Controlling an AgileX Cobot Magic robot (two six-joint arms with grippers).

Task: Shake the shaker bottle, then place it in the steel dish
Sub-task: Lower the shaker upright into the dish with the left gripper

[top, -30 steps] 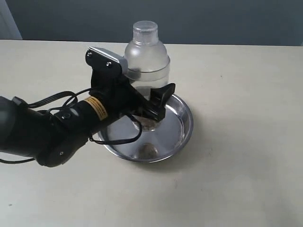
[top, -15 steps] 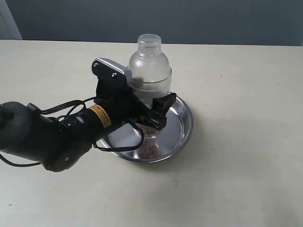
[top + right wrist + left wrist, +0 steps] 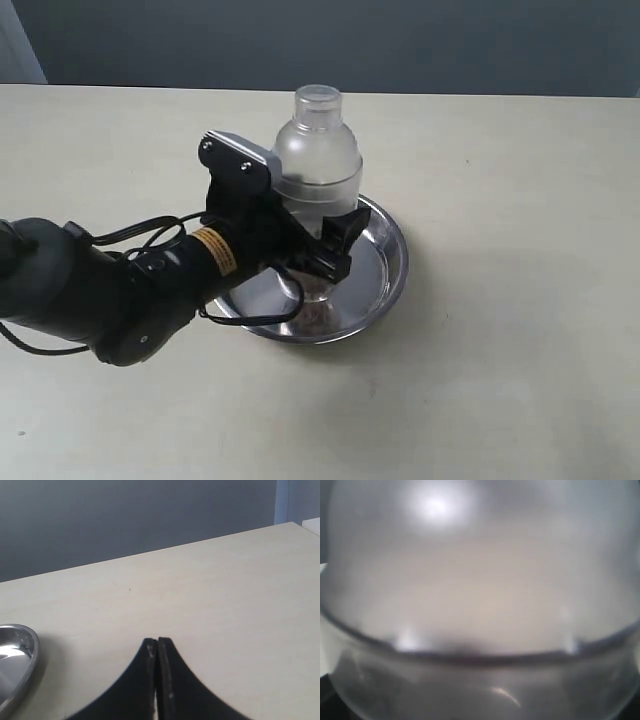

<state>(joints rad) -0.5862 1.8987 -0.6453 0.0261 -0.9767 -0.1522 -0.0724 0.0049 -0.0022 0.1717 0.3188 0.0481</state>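
The shaker bottle (image 3: 317, 150), frosted clear plastic with a domed shoulder and a small round cap, stands upright inside the steel dish (image 3: 395, 262). Brown granules show at its base, low over the dish's mirror bottom; whether the base touches the dish I cannot tell. My left gripper (image 3: 316, 218) is shut on the bottle's lower body, one black finger (image 3: 342, 238) on the near side, the other hidden behind it. The bottle (image 3: 480, 580) fills the blurred left wrist view. My right gripper (image 3: 158, 643) is shut and empty above the table, with the dish rim (image 3: 22, 650) beside it.
The left arm (image 3: 110, 285) with its looping cable lies low across the table left of the dish. A pale tabletop (image 3: 510, 360) spreads around the dish, and a dark wall runs along its back edge.
My left gripper has carried the bottle lower, down into the dish. The right arm is out of the earlier view.
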